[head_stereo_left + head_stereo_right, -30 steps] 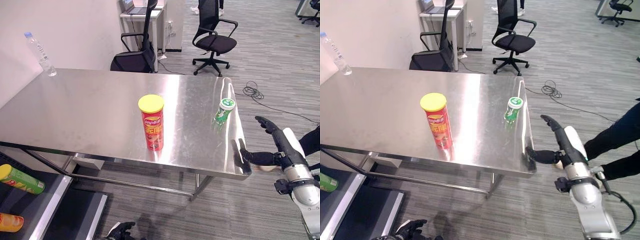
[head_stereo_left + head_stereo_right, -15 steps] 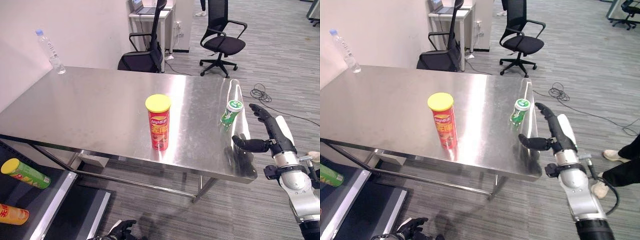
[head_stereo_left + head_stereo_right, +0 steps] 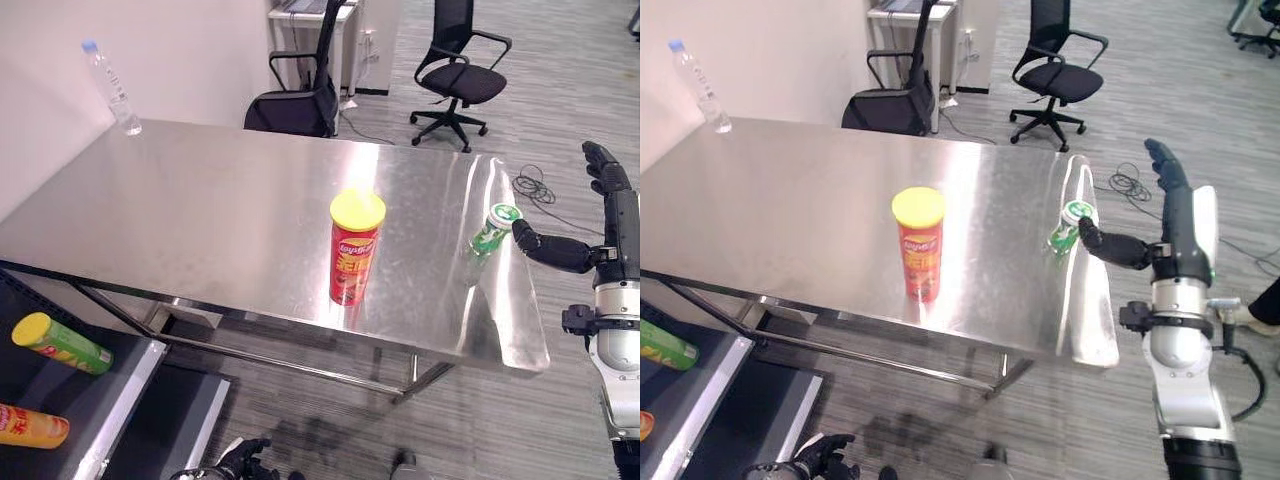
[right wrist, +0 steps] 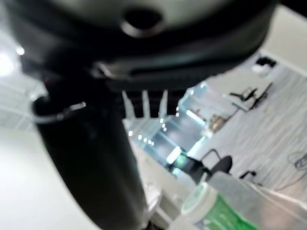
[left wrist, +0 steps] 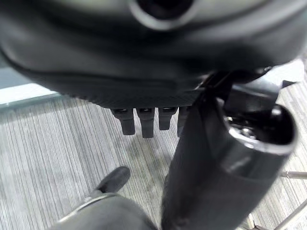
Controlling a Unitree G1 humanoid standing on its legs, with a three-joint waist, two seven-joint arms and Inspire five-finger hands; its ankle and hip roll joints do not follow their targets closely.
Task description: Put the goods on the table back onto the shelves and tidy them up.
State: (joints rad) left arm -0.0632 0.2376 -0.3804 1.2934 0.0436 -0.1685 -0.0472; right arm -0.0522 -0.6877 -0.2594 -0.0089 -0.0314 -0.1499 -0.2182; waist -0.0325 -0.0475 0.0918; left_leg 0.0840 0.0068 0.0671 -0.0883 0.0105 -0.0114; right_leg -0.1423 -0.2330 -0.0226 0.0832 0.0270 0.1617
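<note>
Here the right hand (image 3: 1168,215) stood beside the far right end of the steel table (image 3: 200,230), fingers straight and raised, thumb stretched toward the small green bottle with the white cap (image 3: 490,230), its tip just beside or touching the cap; nothing was held. The bottle stood near the table's right edge, and the same cap and green body showed close under the hand in the right wrist view. The red crisps tube with the yellow lid (image 3: 353,250) stood upright near the front edge, well apart from the bottle, and a clear water bottle (image 3: 112,88) stood at the far left corner by the wall. On the dark shelf (image 3: 160,400) below left lay a green tube (image 3: 62,343) and an orange one (image 3: 30,426). The left hand (image 5: 148,120) hung low over the grey floor, fingers relaxed and empty. To take the green bottle well, the hand would probably need to drop lower, so that fingers and thumb close round the body rather than the cap; a nudge from the thumb could tip so light a bottle off the edge.
</note>
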